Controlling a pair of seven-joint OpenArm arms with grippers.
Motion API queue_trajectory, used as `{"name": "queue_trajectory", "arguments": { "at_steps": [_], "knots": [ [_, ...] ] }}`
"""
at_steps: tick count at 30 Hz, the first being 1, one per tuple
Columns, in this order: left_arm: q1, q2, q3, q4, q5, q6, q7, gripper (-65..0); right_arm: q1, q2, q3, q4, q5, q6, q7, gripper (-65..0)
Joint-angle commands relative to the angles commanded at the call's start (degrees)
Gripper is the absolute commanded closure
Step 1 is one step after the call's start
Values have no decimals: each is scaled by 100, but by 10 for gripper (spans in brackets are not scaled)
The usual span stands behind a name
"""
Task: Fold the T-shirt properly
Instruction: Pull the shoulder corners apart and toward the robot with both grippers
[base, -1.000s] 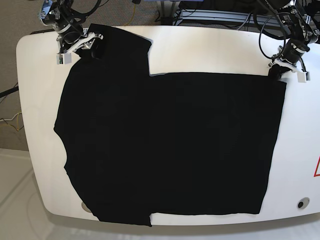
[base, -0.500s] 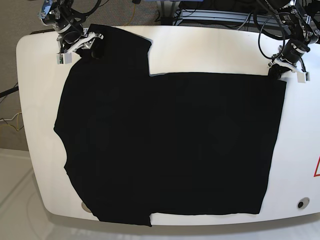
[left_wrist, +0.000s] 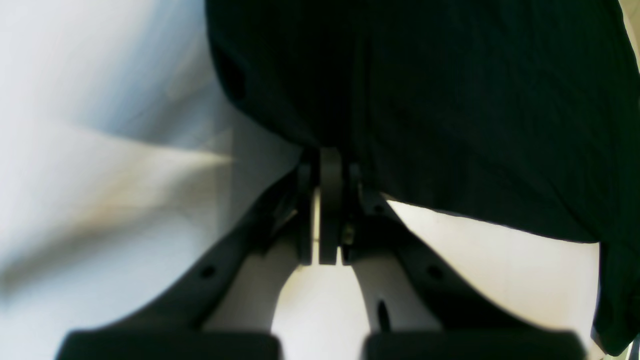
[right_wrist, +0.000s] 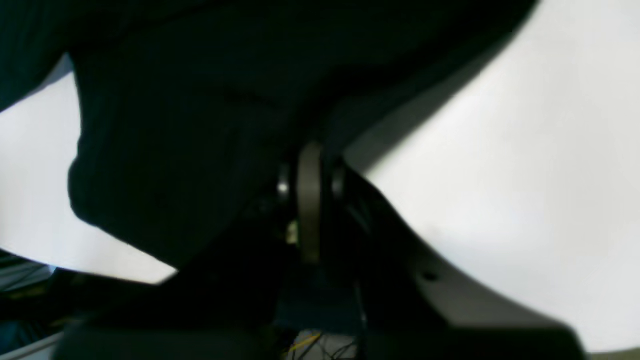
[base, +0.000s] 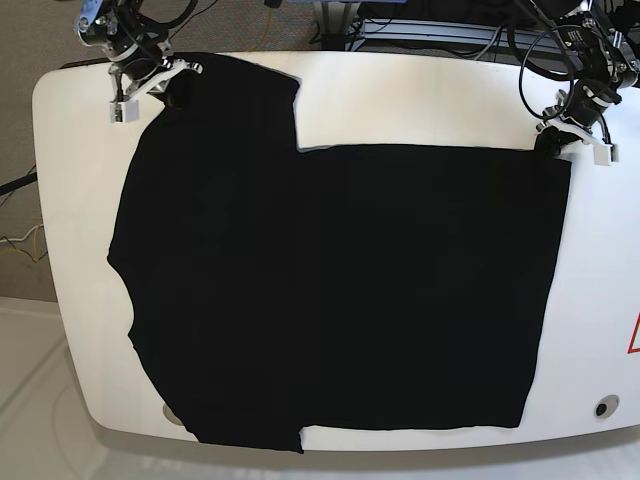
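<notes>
The black T-shirt (base: 330, 290) lies spread flat on the white table (base: 420, 95), with one sleeve pointing to the far left corner. My right gripper (base: 170, 82) is shut on the far-left sleeve edge; in the right wrist view its fingers pinch dark T-shirt cloth (right_wrist: 190, 125) at the right gripper tip (right_wrist: 310, 155). At the shirt's far-right corner, my left gripper (base: 549, 141) is shut on the hem. The left wrist view shows the left gripper (left_wrist: 330, 157) closed on the T-shirt edge (left_wrist: 450, 100). No print shows.
Cables and a metal frame (base: 430, 30) crowd the space behind the table's far edge. A small round hole (base: 601, 408) sits at the front right, and a red mark (base: 634, 335) at the right edge. The shirt's front-left part overhangs the near table edge.
My right gripper has moved up and left toward the far table corner, drawing the sleeve corner with it. The left gripper has stayed almost still on the hem corner.
</notes>
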Motion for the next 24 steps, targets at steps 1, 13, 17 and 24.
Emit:
{"name": "queue_trajectory", "arguments": {
  "at_steps": [1, 13, 17, 24],
  "knots": [
    [3, -1, 19, -3, -1, 0, 4, 0, 38, -3, 145, -5, 0, -14, -1, 0],
    [-41, -7, 4, -7, -72, 0, 3, 0, 171, 71, 330, 0, -21, 6, 40, 0],
    [-23, -10, 13, 23, -153, 0, 22, 0, 156, 80, 366, 32, 30, 7, 31, 0],
    [180, -9, -7, 303, -552, 0, 116, 0, -37, 66, 520, 99, 449, 8, -4, 0]
  ]
}}
